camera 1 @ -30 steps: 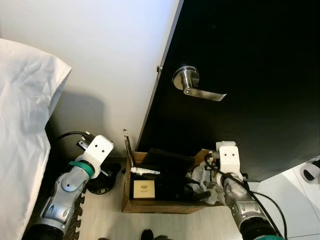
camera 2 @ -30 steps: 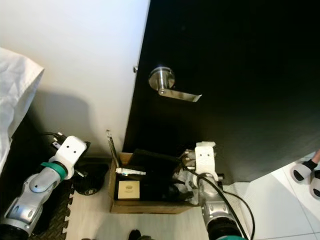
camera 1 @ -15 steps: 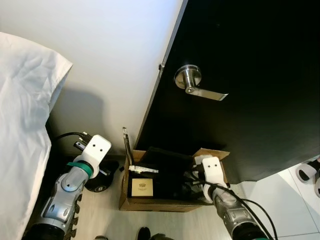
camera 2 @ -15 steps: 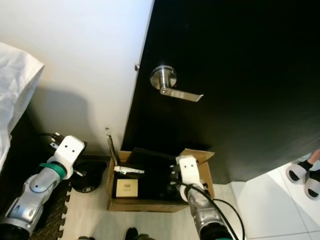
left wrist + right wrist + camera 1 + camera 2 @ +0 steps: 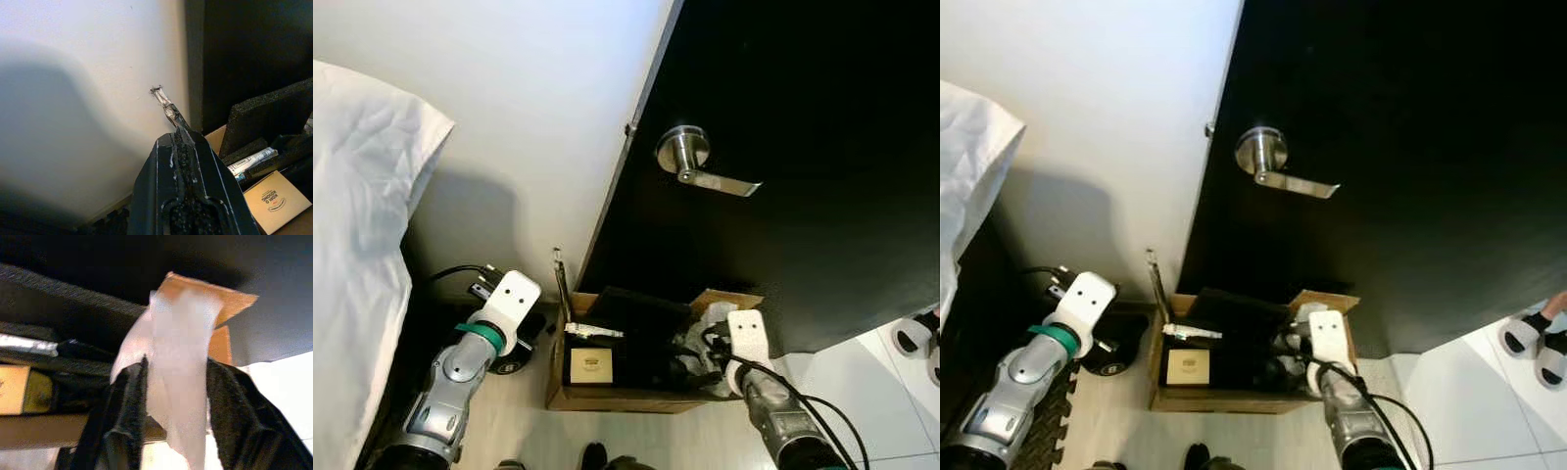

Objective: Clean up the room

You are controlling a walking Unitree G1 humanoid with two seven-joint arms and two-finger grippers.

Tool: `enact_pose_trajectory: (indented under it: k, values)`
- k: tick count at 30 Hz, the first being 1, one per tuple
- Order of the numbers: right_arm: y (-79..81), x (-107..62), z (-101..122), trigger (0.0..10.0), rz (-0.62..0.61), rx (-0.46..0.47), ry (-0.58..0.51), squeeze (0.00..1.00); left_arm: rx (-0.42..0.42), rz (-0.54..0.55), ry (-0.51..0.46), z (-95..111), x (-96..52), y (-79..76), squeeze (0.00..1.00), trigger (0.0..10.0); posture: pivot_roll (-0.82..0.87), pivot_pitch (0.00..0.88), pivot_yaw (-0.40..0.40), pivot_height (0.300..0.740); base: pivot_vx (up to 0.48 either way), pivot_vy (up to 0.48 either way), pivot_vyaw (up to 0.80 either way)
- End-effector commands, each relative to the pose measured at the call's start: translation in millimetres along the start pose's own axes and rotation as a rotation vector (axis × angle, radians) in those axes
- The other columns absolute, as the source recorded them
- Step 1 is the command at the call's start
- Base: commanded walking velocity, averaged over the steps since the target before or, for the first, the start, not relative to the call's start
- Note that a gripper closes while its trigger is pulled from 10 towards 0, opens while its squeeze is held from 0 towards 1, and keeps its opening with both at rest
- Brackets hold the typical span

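Down by the cardboard box (image 5: 607,399), our right gripper (image 5: 173,431) has its two black fingers (image 5: 128,406) parted only a little, clamped on a pale, translucent, crinkled plastic wrapper (image 5: 171,377) that hangs limp between them, over the box's right end. Our left gripper (image 5: 182,147) has its fingers pressed together, with nothing between them, held just left of the box near the white wall (image 5: 529,108). Much of the box's inside is dark and hard to read; we can make out black foam (image 5: 641,311), a small tan packet with a round logo (image 5: 590,365) and a thin silvery tube (image 5: 594,332) above it. A dark round object (image 5: 509,364) sits on the floor left of the box, half hidden by our left arm. Behind the box stands a black door (image 5: 803,147) with a silver lever handle (image 5: 700,164). White bedding (image 5: 357,245) lies far left of the box.
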State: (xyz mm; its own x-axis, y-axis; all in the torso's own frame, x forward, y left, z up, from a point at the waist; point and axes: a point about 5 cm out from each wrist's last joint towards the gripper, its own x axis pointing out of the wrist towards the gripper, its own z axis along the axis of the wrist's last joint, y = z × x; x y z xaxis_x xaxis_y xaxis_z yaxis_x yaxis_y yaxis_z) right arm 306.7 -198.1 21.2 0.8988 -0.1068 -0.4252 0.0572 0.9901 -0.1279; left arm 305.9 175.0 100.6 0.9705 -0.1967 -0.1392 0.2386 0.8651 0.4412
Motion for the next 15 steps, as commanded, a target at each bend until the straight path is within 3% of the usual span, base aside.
enact_pose_trajectory:
  k: [1,5,6,7,15]
  values:
    - [-16.3,-1.3,-5.2,10.0,-0.065,0.018,0.015,1.0,0.004,-0.028,0.021,-4.8,-1.2,-8.3,0.0,10.0,0.1,0.171,-0.169,0.74,0.0,0.0,0.0]
    - [-22.0,0.3,0.1,10.0,-0.104,0.013,-0.005,1.0,-0.002,-0.018,0.02,-4.1,0.0,-6.6,0.0,10.0,0.1,0.161,-0.162,0.74,0.0,0.0,0.0]
    - [-21.6,0.5,0.5,10.0,-0.107,0.013,-0.008,0.2,-0.003,-0.017,0.02,-4.0,0.2,-6.4,0.0,10.0,0.1,0.155,-0.157,0.74,0.0,0.0,0.0]
    - [-21.1,0.5,0.6,10.0,-0.111,0.013,-0.009,0.0,-0.003,-0.017,0.021,-4.0,0.5,-6.2,0.0,10.0,0.11,0.149,-0.151,0.74,0.0,0.0,0.0]
    - [-17.5,0.1,-2.4,10.0,-0.118,0.004,-0.003,0.0,-0.017,0.024,0.022,-4.2,1.2,-4.3,0.0,10.0,0.13,0.113,-0.133,0.74,0.0,0.0,0.0]
